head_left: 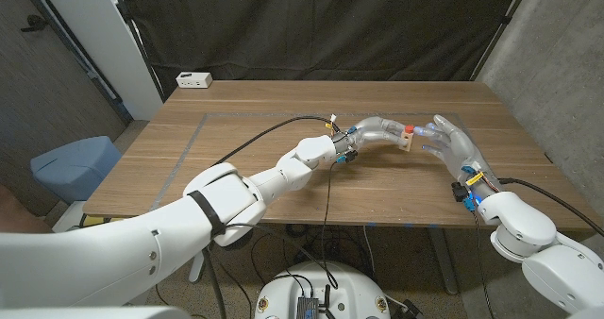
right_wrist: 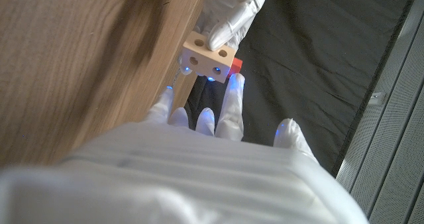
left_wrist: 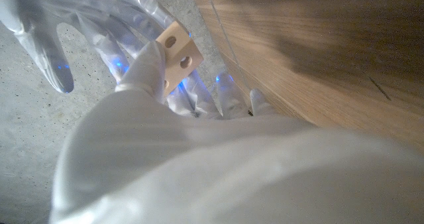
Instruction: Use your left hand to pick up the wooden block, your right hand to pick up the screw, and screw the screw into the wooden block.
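The pale wooden block (head_left: 406, 142) with round holes hangs above the table's middle right, gripped by my left hand (head_left: 377, 130). In the left wrist view my left hand (left_wrist: 149, 71) clasps the block (left_wrist: 177, 55) from the side. A red screw (head_left: 408, 128) sits at the block's top edge; in the right wrist view its red head (right_wrist: 235, 66) sticks out of the block (right_wrist: 207, 57) at one end. My right hand (head_left: 451, 142) faces the block with fingers spread, and one fingertip (right_wrist: 233, 85) touches the screw head. Its thumb stands apart.
The wooden table (head_left: 245, 149) has a white power box (head_left: 194, 80) at its far left corner. A black cable (head_left: 255, 140) runs along my left arm over the tabletop. A blue seat (head_left: 75, 163) stands left of the table.
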### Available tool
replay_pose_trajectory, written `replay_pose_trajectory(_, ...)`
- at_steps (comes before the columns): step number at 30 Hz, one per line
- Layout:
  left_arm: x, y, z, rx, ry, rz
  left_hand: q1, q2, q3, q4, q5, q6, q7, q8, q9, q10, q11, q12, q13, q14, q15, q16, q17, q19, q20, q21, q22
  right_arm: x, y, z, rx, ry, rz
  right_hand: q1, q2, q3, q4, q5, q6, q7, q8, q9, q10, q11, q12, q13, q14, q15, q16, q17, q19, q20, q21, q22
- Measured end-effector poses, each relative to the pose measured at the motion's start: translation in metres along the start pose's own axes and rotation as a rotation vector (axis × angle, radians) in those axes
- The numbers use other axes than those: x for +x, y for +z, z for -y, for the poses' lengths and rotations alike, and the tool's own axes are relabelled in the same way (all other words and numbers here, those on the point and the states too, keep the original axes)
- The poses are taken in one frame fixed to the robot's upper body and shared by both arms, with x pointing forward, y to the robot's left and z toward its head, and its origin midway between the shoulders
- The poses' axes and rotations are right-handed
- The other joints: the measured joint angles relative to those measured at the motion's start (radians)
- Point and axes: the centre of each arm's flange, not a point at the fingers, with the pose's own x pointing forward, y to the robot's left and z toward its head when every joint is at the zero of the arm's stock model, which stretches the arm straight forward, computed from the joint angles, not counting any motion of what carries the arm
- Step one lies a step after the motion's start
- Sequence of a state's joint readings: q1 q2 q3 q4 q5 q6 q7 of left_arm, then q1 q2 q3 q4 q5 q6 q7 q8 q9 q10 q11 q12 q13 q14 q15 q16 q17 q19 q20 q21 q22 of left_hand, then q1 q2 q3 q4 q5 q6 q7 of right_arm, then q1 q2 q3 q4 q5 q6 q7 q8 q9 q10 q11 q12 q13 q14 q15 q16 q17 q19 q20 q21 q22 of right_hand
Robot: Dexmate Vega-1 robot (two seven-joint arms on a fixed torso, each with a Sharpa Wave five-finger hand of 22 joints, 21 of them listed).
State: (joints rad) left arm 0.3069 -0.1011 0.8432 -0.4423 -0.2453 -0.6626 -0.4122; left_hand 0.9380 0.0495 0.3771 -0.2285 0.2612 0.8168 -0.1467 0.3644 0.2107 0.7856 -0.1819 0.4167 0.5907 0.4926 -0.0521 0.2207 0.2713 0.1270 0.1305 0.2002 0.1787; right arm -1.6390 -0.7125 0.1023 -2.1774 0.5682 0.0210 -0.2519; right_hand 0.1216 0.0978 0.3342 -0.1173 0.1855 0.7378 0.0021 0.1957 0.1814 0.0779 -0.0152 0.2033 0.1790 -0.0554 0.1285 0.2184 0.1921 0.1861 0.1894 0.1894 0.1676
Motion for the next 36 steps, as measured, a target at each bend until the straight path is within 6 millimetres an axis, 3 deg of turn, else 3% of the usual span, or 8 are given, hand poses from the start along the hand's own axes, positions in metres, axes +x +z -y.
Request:
replay_pose_trajectory(9,-0.0012,0.0019,0.0026,0.005,-0.006,0.015,0.002,0.002,0.0,0.0,-0.004,0.0,0.0,0.0,0.0,0.002,-0.002,0.0,0.0,0.0,0.0,0.0,0.0,0.0,0.0,0.0,0.0,-0.0016,0.0009,0.001,-0.001,-0.009,0.006,0.0,0.0,0.0,0.0,0.0,-0.077,-0.021,-0.022,0.0,-0.027,0.015,-0.015,0.0,0.003,0.008,-0.005,0.001,0.0,0.0,0.0,0.0)
replay_pose_trajectory(20,-0.0018,0.0024,0.0054,0.008,-0.011,0.02,0.002,0.002,0.0,0.0,-0.004,0.0,0.0,0.0,0.0,0.002,-0.003,0.0,0.0,0.0,0.0,0.0,0.0,0.0,0.0,0.0,0.0,-0.0002,0.0017,0.0012,-0.003,0.001,0.012,-0.006,-0.006,0.0,0.0,0.0,-0.164,-0.043,-0.03,0.002,-0.079,0.021,-0.023,0.0,-0.026,0.018,-0.012,0.001,-0.013,0.005,0.0,0.0)
replay_pose_trajectory(36,-0.0019,0.0029,0.0085,0.01,-0.013,0.02,0.002,0.002,0.0,0.0,-0.002,0.0,0.0,0.0,0.0,0.001,-0.003,0.0,0.0,0.0,0.0,0.0,0.0,0.0,0.0,0.0,0.0,0.0046,0.0004,0.001,-0.004,0.036,0.014,-0.012,-0.012,-0.003,0.003,0.0,-0.193,-0.056,-0.025,0.0,-0.1,0.021,-0.023,0.005,-0.049,0.02,-0.019,0.006,-0.033,0.014,-0.005,0.0)
